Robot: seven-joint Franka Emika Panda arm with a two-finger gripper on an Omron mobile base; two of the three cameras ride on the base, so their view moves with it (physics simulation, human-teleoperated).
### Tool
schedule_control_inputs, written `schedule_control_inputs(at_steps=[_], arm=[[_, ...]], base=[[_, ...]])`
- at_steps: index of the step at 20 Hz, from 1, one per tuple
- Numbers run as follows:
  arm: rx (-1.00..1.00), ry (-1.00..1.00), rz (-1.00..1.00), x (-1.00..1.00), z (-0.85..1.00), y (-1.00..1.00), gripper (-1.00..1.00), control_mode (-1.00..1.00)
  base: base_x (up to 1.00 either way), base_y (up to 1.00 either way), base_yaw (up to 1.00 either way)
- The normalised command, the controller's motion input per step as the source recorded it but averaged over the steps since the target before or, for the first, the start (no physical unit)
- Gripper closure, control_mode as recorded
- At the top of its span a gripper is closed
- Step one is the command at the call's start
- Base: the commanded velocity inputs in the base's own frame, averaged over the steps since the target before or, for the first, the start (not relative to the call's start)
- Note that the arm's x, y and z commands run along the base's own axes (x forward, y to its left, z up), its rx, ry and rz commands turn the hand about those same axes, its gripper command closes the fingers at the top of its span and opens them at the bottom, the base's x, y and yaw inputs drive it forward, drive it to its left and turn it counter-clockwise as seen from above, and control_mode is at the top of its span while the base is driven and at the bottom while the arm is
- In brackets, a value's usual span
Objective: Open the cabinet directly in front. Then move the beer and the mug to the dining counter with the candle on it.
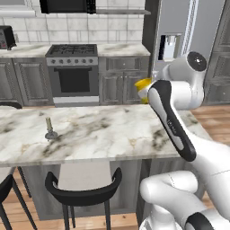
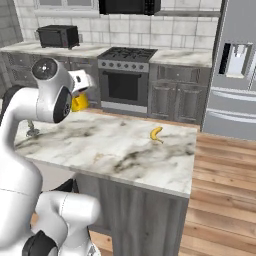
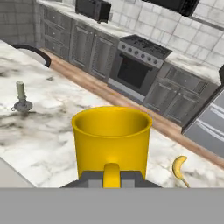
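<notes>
the yellow mug (image 3: 112, 141) rides upright in the robot's fingers, which grip it down by the handle (image 3: 111, 175) on the near side, and it hangs above the dining surface (image 1: 103, 130), clear of the marble. it looks like a stiff, glazed thing, light while empty, likely slick and apt to chip if set down hard, so the hold at the handle side seems sensible, kept level. the white marble slab has grey-brown veins and plenty of bare space; the candle (image 1: 50, 129) stands on its round base well off toward one end, and a banana (image 2: 156, 133) lies near the far edge at the other. black chairs (image 1: 83, 193) sit tucked under the near side. beyond are a stove (image 1: 72, 72), grey lower cupboards, a tiled wall and a steel fridge (image 2: 235, 65).
</notes>
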Motion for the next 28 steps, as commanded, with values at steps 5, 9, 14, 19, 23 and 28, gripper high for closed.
schedule_control_inputs(at_steps=[5, 9, 14, 19, 23, 28], arm=[[-0.10, 0.01, 0.15, 0.16, -0.85, 0.23, 1.00, -1.00], [-0.08, -0.09, 0.19, 0.16, -0.98, 0.30, 1.00, -1.00], [-0.08, -0.16, 0.19, 0.23, -0.96, 0.37, 1.00, -1.00], [-0.03, -0.05, 0.08, 0.04, -0.23, 0.20, 1.00, -1.00], [0.00, 0.00, 0.00, 0.00, 0.00, 0.00, 1.00, -1.00], [0.14, 0.19, 0.00, 0.08, 0.00, -0.17, 1.00, -1.00]], base=[[0.00, 0.00, 0.00], [0.00, 0.00, 0.00], [0.00, 0.00, 0.00], [0.00, 0.00, 0.00], [0.00, 0.00, 0.00], [0.00, 0.00, 0.00]])
